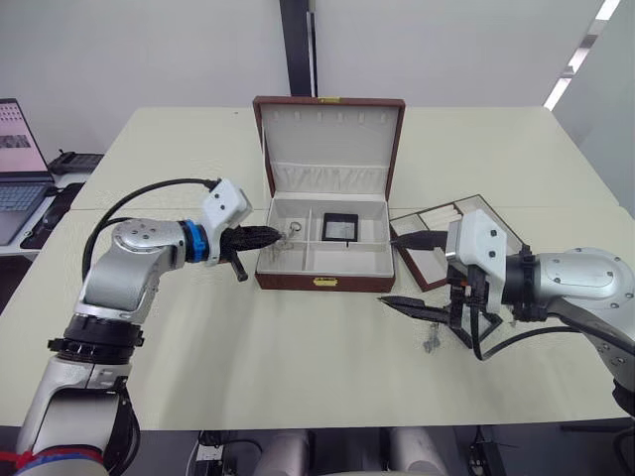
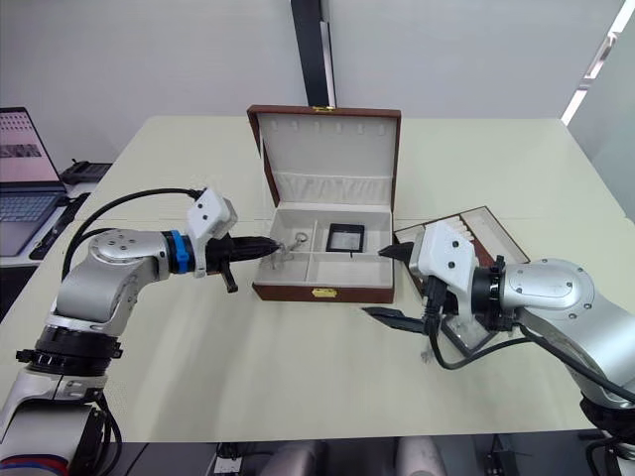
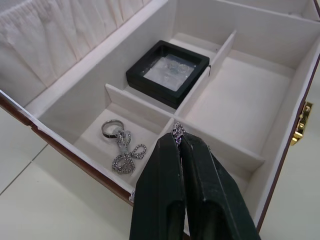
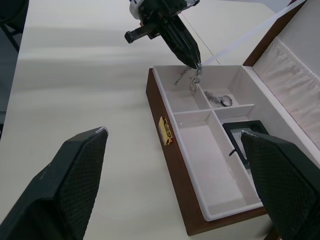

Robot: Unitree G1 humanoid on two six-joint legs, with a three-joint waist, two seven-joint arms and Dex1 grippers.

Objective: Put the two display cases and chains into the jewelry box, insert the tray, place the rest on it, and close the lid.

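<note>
Table (image 1: 298, 357) | left gripper (image 3: 178, 141) pinching chain (image 4: 195, 80) over jewelry box (image 1: 323, 283)

L pincer (image 1: 281, 235) pinched tight, arm extended; R pincer (image 1: 402, 272) spread wide.

Jewelry box (image 1: 324, 268) open, lid (image 1: 330, 149) upright; one display case (image 1: 340, 227) inside.

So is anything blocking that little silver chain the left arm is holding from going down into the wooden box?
Nothing visible does. The left gripper, fingers shut on the silver chain, hangs it right over an open cream-lined compartment of the reddish-brown jewelry box, whose lid stands open.
</note>
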